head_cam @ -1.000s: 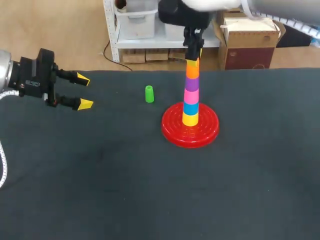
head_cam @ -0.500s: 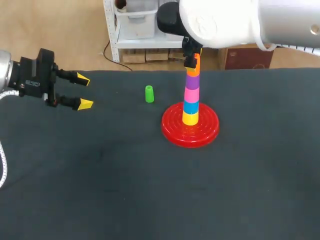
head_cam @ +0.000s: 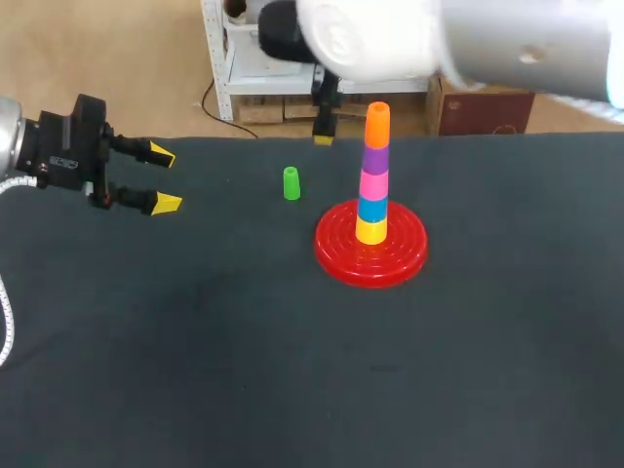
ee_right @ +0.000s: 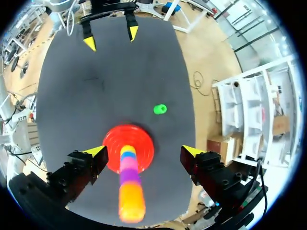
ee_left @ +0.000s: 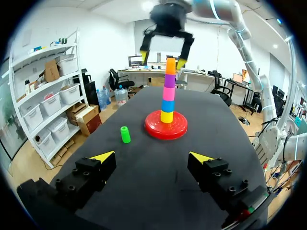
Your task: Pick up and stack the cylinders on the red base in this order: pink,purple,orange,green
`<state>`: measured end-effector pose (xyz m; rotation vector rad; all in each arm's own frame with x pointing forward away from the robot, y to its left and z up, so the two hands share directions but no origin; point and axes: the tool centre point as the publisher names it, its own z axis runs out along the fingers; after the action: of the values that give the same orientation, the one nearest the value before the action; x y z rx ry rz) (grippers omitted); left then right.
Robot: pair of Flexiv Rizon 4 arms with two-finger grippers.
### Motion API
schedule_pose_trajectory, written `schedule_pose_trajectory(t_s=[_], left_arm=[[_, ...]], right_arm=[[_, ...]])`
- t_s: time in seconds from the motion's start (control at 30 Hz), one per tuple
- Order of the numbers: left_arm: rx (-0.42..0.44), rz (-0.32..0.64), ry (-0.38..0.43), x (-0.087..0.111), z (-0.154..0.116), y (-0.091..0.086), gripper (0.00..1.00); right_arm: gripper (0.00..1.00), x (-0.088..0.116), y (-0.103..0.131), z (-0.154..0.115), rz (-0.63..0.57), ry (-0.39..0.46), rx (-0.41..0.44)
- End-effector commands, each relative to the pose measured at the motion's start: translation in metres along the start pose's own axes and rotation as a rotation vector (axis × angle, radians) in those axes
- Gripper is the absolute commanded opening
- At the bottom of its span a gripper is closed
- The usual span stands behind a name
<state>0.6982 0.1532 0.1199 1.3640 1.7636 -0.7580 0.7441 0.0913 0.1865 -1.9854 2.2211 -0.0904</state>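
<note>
On the red base [head_cam: 336,255] sit yellow [head_cam: 370,232], blue [head_cam: 371,209], pink [head_cam: 373,183], purple [head_cam: 375,158] and orange [head_cam: 377,125], bottom up, so green [head_cam: 291,182] is what's left; it stands upright on the table [head_cam: 292,370], apart from the base on the left arm's side. Right gripper [ee_right: 144,151] is wide open and empty, up near the orange top, and left gripper [head_cam: 164,178] is also open and empty, well off toward the table edge. I'd take green with the right: straight down, pinch mid-body, lift above orange before crossing, seat it square. No legible print on any of it.
</note>
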Motion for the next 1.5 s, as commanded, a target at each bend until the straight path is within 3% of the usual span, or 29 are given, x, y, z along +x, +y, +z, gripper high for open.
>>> schedule_pose_trajectory(t_s=[0.03, 0.33, 0.6, 1.03, 1.5], left_arm=[[-0.003, 0.003, -0.005, 0.002, 0.000, -0.001, 1.00], [-0.003, 0.003, -0.005, 0.002, 0.000, -0.001, 1.00], [-0.003, 0.003, -0.005, 0.002, 0.000, -0.001, 1.00], [-0.003, 0.003, -0.005, 0.002, 0.000, -0.001, 1.00], [-0.003, 0.003, -0.005, 0.002, 0.000, -0.001, 1.00]], right_arm=[[1.00, -0.036, -0.044, 0.052, -0.006, 0.029, -0.204], [1.00, -0.050, -0.058, 0.111, 0.024, 0.057, -0.273], [1.00, -0.054, -0.064, 0.145, 0.070, 0.080, -0.334], [1.00, -0.056, -0.084, 0.165, 0.113, 0.101, -0.327], [1.00, -0.060, -0.083, 0.182, 0.100, 0.125, -0.379]])
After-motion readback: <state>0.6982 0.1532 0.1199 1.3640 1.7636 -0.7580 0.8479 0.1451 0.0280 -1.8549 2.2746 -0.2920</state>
